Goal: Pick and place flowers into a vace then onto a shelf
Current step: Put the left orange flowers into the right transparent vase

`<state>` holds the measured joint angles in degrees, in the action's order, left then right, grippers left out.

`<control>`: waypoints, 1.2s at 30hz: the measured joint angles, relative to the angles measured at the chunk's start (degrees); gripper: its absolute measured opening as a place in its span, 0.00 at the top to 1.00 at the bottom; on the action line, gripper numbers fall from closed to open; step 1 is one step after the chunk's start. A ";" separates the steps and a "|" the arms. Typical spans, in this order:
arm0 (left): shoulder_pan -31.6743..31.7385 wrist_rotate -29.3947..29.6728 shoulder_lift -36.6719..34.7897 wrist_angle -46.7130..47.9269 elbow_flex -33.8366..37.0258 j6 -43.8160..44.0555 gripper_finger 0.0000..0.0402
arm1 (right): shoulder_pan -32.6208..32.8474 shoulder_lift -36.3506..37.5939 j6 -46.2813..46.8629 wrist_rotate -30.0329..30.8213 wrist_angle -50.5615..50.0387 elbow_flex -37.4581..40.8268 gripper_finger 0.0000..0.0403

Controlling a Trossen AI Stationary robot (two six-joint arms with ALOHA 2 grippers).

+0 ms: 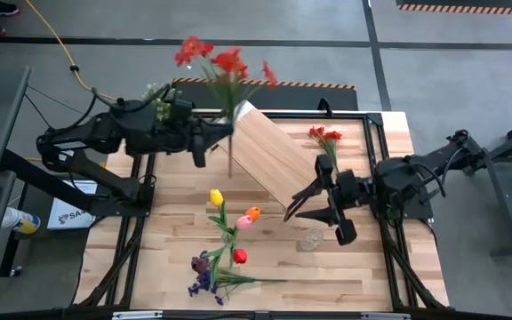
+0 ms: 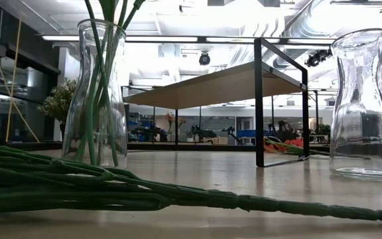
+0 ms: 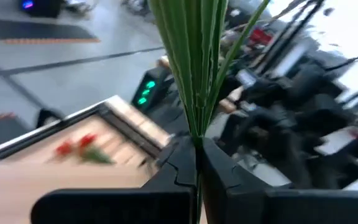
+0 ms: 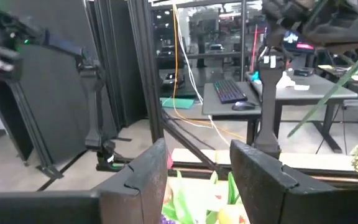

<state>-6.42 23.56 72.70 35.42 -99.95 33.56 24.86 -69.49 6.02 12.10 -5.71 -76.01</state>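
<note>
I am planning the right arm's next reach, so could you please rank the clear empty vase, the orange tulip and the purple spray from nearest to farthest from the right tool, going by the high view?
From the right tool:
1. Clear empty vase, just below it, toward the table's front.
2. Orange tulip, to its left, mid-table.
3. Purple spray, far left, at the front edge.

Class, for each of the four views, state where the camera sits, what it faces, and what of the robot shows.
High: overhead, facing down; both arms, left gripper holding red flowers, shelf.
Low: table height, facing across; no arm, two vases, shelf.
Left wrist: left gripper shut on stems.
Right wrist: right gripper open, facing the room.
High and low share the shelf.
</note>
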 joint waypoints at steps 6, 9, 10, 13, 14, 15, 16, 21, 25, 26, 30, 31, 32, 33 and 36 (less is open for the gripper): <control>-0.21 -4.71 4.98 -5.14 -2.76 -2.24 0.91 | -4.68 0.04 0.60 -5.59 0.82 0.00 0.59; -1.64 -5.25 6.95 -7.66 -3.63 -3.65 0.91 | -7.02 0.04 2.21 -8.28 0.83 0.00 0.59; -2.13 -5.28 7.35 -8.96 -3.69 -4.24 0.91 | -7.77 0.04 2.56 -9.10 0.83 0.00 0.59; -4.06 -5.20 8.14 -11.62 -3.69 -5.43 0.91 | -9.70 0.04 3.31 -11.66 0.83 0.00 0.59; -4.62 -5.10 8.39 -12.28 -3.69 -5.84 0.91 | -10.31 0.04 3.95 -12.57 0.84 0.00 0.59; -5.23 -4.94 8.70 -12.65 -3.69 -6.17 0.91 | -10.85 0.04 4.45 -13.30 0.84 0.00 0.59; -5.87 -4.73 8.99 -13.23 -3.69 -6.28 0.91 | -11.29 -0.04 4.62 -14.19 0.85 0.00 0.58; -8.34 -3.25 10.04 -14.94 -3.69 -6.75 0.91 | -12.66 -0.25 5.28 -15.93 1.65 0.00 0.49; -9.15 -2.23 11.14 -17.18 -3.77 -7.59 0.91 | -13.59 -0.64 5.62 -17.06 3.05 0.00 0.41; -9.39 -2.01 11.34 -17.25 -3.69 -7.83 0.91 | -13.89 -0.96 5.62 -17.06 3.60 0.00 0.40; -9.77 -1.98 12.93 -21.20 -3.75 -9.03 0.91 | -14.97 -2.37 5.77 -18.38 4.28 0.00 0.38; -9.79 -2.02 13.03 -21.00 -3.68 -9.31 0.91 | -15.19 -2.86 5.77 -18.87 4.71 0.00 0.38; -9.79 -2.17 13.21 -20.98 -3.64 -9.33 0.91 | -15.27 -3.24 5.77 -19.24 5.35 0.00 0.38; -9.77 -2.23 13.60 -21.22 -3.64 -9.33 0.91 | -15.28 -3.60 5.77 -19.40 6.06 0.00 0.38; -9.74 -1.97 14.32 -21.20 -3.64 -9.31 0.91 | -15.26 -4.13 5.78 -20.47 8.15 0.02 0.39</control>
<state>-16.15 21.59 87.02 14.22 -103.59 24.25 9.61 -73.63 11.80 -8.37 2.44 -75.99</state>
